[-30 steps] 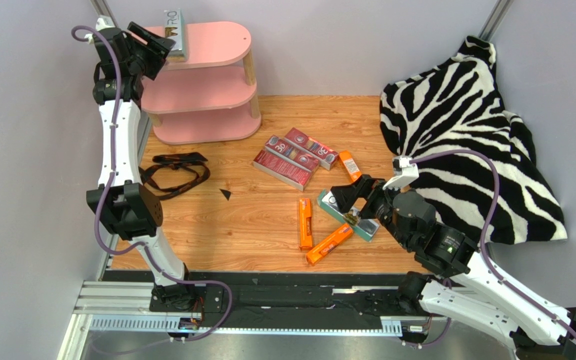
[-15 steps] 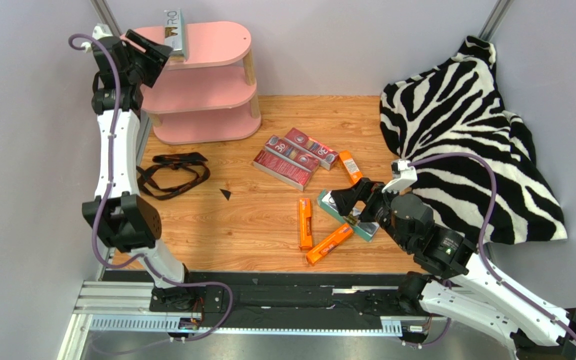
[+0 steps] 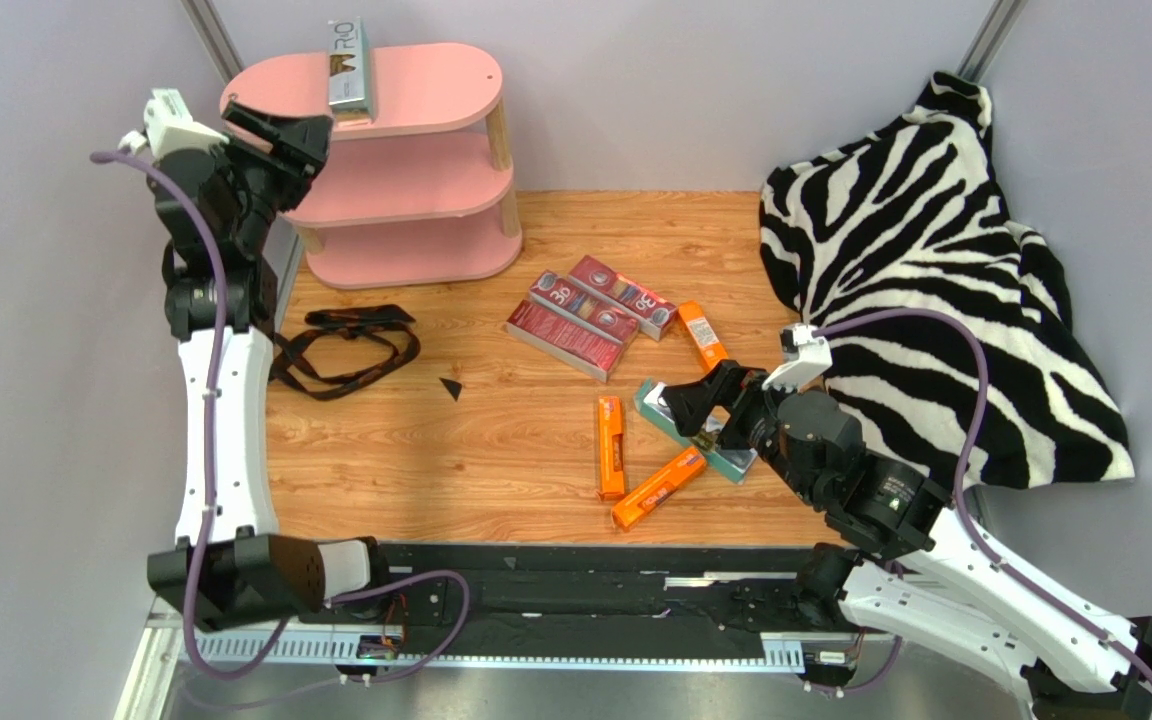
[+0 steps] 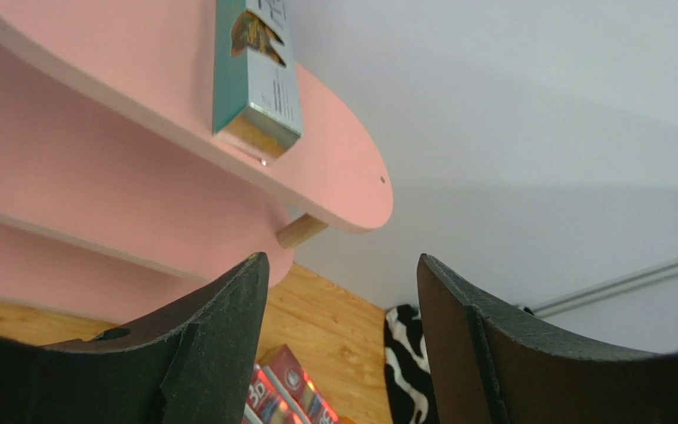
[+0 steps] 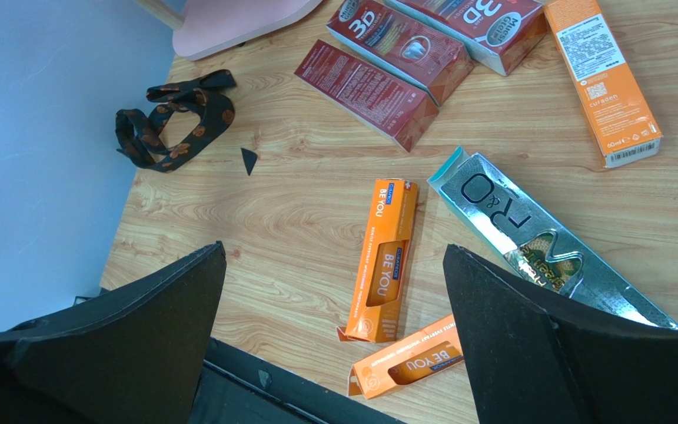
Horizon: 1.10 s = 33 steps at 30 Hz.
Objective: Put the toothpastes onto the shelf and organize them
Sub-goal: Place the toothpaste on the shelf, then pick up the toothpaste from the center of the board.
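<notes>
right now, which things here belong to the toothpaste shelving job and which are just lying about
Belongs to the job:
pink shelf
silver-grey carton on its top board
silver-grey carton on the table
three orange cartons
three dark red cartons

Just lying about:
black strap
zebra-print cloth
small dark scrap

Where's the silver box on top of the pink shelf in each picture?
Top external: silver box, upper left, lying on the pink shelf's top board.
Left wrist: top middle, its end at the board's edge.
Right wrist: not in it; a second silver box lies on the table there.
Shared landmark: the dark red boxes, seen in all three.
</notes>
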Motion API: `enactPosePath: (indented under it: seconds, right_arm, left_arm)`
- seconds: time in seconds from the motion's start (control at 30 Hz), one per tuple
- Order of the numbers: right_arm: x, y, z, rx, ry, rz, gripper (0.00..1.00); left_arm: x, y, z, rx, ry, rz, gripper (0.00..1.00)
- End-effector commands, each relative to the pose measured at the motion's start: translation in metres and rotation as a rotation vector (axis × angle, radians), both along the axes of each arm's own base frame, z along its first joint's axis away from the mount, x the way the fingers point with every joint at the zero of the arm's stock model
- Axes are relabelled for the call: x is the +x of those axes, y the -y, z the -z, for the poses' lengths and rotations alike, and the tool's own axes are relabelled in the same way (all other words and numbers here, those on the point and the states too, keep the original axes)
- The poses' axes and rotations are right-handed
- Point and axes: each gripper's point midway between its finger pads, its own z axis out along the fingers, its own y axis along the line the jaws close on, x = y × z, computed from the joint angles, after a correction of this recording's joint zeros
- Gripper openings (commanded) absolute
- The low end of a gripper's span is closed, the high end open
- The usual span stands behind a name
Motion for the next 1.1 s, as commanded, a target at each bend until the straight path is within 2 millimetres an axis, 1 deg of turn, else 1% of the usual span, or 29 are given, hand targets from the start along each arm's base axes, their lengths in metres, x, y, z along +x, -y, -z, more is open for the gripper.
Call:
enactPosePath:
  seconds: [0.0, 0.03, 0.07, 0.1, 0.13, 0.17, 0.2, 0.23, 0.27, 0.3, 0.33, 0.37, 0.43, 0.47, 0.5, 0.53, 0.57, 0.63, 0.67, 0.7, 0.77, 0.8, 0.87, 0.9, 0.93, 0.97, 1.07]
  right_arm:
    - [0.002, 0.005, 0.005, -0.034, -0.004, 0.023, 1.00]
    - [0.002, 0.006, 0.008, -0.050, -0.011, 0.023, 1.00]
    - [0.002, 0.007, 0.010, -0.065, -0.012, 0.025, 1.00]
    - [0.003, 0.008, 0.012, -0.082, -0.011, 0.026, 1.00]
    - [0.004, 0.009, 0.018, -0.122, -0.018, 0.024, 1.00]
    - [0.005, 0.011, 0.021, -0.151, -0.020, 0.025, 1.00]
    - [0.006, 0.012, 0.020, -0.172, -0.018, 0.028, 1.00]
    - [0.006, 0.015, 0.030, -0.243, -0.034, 0.020, 1.00]
    - [0.007, 0.017, 0.032, -0.274, -0.039, 0.022, 1.00]
    - [0.006, 0.020, 0.038, -0.319, -0.056, 0.017, 1.00]
    - [0.008, 0.018, 0.039, -0.354, -0.060, 0.007, 1.00]
    - [0.008, 0.017, 0.042, -0.375, -0.067, -0.005, 1.00]
    - [0.010, 0.015, 0.044, -0.398, -0.074, -0.016, 1.00]
    - [0.010, 0.010, 0.050, -0.415, -0.091, -0.031, 1.00]
    - [0.011, 0.007, 0.050, -0.416, -0.091, -0.042, 1.00]
    - [0.011, 0.003, 0.052, -0.424, -0.092, -0.062, 1.00]
    - [0.012, -0.002, 0.056, -0.434, -0.097, -0.085, 1.00]
    - [0.013, -0.010, 0.058, -0.435, -0.092, -0.115, 1.00]
    - [0.016, -0.013, 0.061, -0.456, -0.091, -0.130, 1.00]
    - [0.018, -0.014, 0.062, -0.462, -0.086, -0.132, 1.00]
    - [0.021, -0.016, 0.065, -0.490, -0.085, -0.153, 1.00]
    - [0.024, -0.016, 0.070, -0.512, -0.094, -0.154, 1.00]
    - [0.029, -0.016, 0.074, -0.528, -0.096, -0.163, 1.00]
    - [0.033, -0.018, 0.079, -0.546, -0.096, -0.175, 1.00]
    - [0.032, -0.022, 0.083, -0.545, -0.103, -0.204, 1.00]
    - [0.038, -0.019, 0.085, -0.541, -0.114, -0.196, 1.00]
    - [0.051, -0.018, 0.096, -0.535, -0.148, -0.217, 1.00]
  left_arm:
    - [-0.027, 0.022, -0.004, -0.015, 0.080, 0.097, 0.71]
    - [-0.029, 0.026, 0.009, -0.017, 0.058, 0.112, 0.71]
    - [-0.033, 0.030, 0.014, -0.016, 0.051, 0.126, 0.71]
    - [-0.040, 0.041, 0.014, -0.006, 0.063, 0.160, 0.71]
    - [-0.042, 0.046, 0.027, -0.002, 0.040, 0.181, 0.71]
    - [-0.045, 0.052, 0.031, 0.014, 0.032, 0.201, 0.71]
    - [-0.050, 0.064, 0.040, 0.026, 0.018, 0.261, 0.71]
    - [-0.053, 0.070, 0.044, 0.033, 0.009, 0.290, 0.71]
    - [-0.056, 0.076, 0.049, 0.050, 0.002, 0.320, 0.71]
    - [-0.062, 0.089, 0.055, 0.058, -0.010, 0.378, 0.71]
    - [-0.064, 0.094, 0.060, 0.063, -0.022, 0.400, 0.71]
    - [-0.070, 0.106, 0.065, 0.092, -0.031, 0.442, 0.71]
    - [-0.075, 0.117, 0.079, 0.115, -0.072, 0.480, 0.71]
    - [-0.076, 0.123, 0.085, 0.138, -0.085, 0.501, 0.71]
    - [-0.080, 0.134, 0.093, 0.142, -0.105, 0.538, 0.71]
    - [-0.082, 0.140, 0.100, 0.145, -0.119, 0.561, 0.71]
    - [-0.085, 0.150, 0.112, 0.157, -0.142, 0.599, 0.71]
    - [-0.089, 0.161, 0.127, 0.167, -0.179, 0.643, 0.71]
    - [-0.092, 0.170, 0.136, 0.174, -0.200, 0.679, 0.71]
    - [-0.095, 0.174, 0.150, 0.189, -0.224, 0.703, 0.71]
    - [-0.104, 0.187, 0.171, 0.200, -0.264, 0.766, 0.71]
    - [-0.108, 0.190, 0.191, 0.193, -0.308, 0.783, 0.71]
    - [-0.116, 0.198, 0.204, 0.186, -0.319, 0.821, 0.71]
    - [-0.120, 0.201, 0.219, 0.180, -0.348, 0.835, 0.71]
    - [-0.124, 0.204, 0.226, 0.188, -0.363, 0.851, 0.71]
    - [-0.127, 0.209, 0.238, 0.197, -0.394, 0.867, 0.71]
    - [-0.137, 0.218, 0.260, 0.227, -0.454, 0.917, 0.71]
